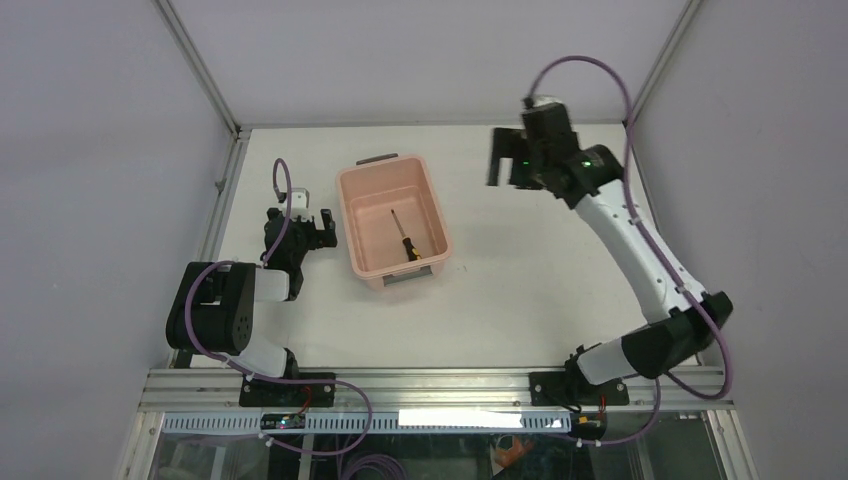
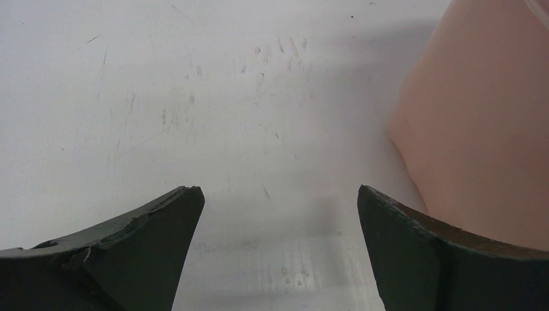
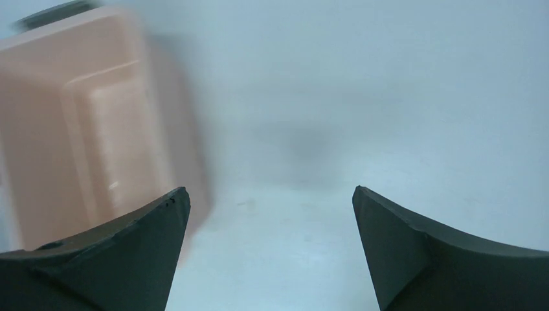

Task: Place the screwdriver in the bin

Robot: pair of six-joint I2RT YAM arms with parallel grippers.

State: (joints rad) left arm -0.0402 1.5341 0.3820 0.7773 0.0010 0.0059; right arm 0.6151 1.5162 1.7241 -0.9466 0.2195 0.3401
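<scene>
closest to the bases, the left gripper [image 1: 318, 228] sits low on the table [image 1: 520, 280] just beside the bin [image 1: 375, 215], fingers spread and empty, likely parked clear. inside the bin the screwdriver [image 1: 402, 236] lies flat, handle toward the near end, so the task looks done. farther back, the right gripper [image 1: 505, 160] hangs high, its 2 fingers apart, holding nothing. its wrist view is blurred and cuts off the bin.

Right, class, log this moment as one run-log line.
screwdriver: lying inside bin | left tool: open, empty, beside bin | right tool: open, empty, apart from bin | task: looks done
</scene>
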